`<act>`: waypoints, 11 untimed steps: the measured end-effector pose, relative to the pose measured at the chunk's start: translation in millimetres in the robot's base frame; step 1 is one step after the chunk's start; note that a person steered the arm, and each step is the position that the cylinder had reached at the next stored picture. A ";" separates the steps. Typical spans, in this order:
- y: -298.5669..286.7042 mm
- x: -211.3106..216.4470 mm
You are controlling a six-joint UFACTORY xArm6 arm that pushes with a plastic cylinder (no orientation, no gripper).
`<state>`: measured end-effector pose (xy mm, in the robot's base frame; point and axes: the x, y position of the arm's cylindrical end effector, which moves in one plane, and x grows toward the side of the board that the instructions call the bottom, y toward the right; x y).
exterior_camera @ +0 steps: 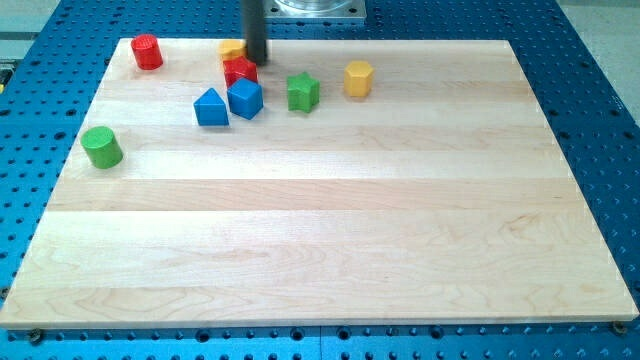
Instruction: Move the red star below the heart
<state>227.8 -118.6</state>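
Observation:
The red star (239,72) lies near the view's top, left of centre, on the wooden board (320,230). My tip (256,60) stands at the star's upper right edge, touching or nearly touching it. A yellow block (231,48), partly hidden by the rod so its shape is unclear, sits just above the star and to the left of the tip. A blue cube (245,98) lies directly below the star, close against it.
A blue triangular block (210,107) sits left of the cube. A green star (303,92) and a yellow hexagon (358,78) lie to the right. A red cylinder (147,51) is at the top left, a green cylinder (101,147) at the left edge.

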 end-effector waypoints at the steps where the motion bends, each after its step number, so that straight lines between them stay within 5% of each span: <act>1: -45.2 6.4; 4: 86.0 33.7; 6: -30.2 50.5; 8: -64.1 132.8; 11: -79.7 86.9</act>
